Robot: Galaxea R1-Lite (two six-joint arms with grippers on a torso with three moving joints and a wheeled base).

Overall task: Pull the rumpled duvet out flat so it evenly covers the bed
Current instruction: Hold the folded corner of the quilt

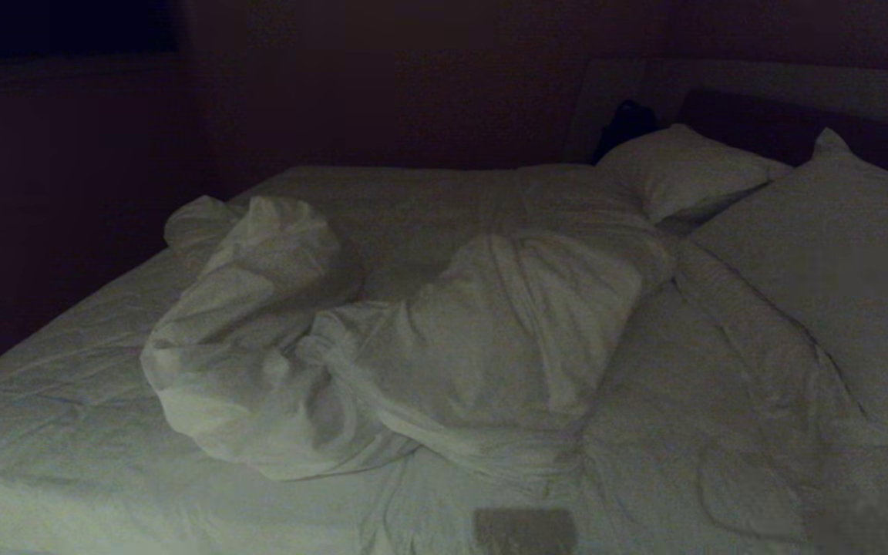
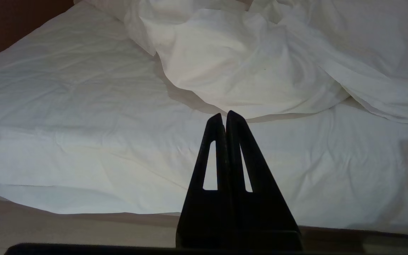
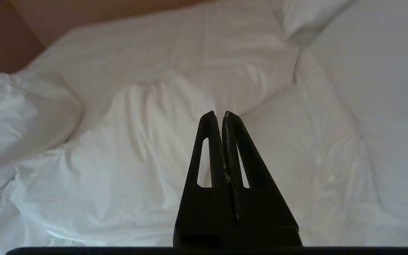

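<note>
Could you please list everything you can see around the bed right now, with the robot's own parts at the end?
duvet: one, white, bunched in a rumpled heap across the middle of the bed, not spread flat.
bed: one, white sheet bare on the left part, dark headboard at the far right.
pillows: two, white, at the head end; one farther back, one nearer and larger.
dark object: one, black, behind the far pillow; too dim to identify.
wall: dark, behind the bed.
left gripper: one, black, shut, empty, above the sheet near the bed's edge.
right gripper: one, black, shut, empty, above the duvet heap.
</note>
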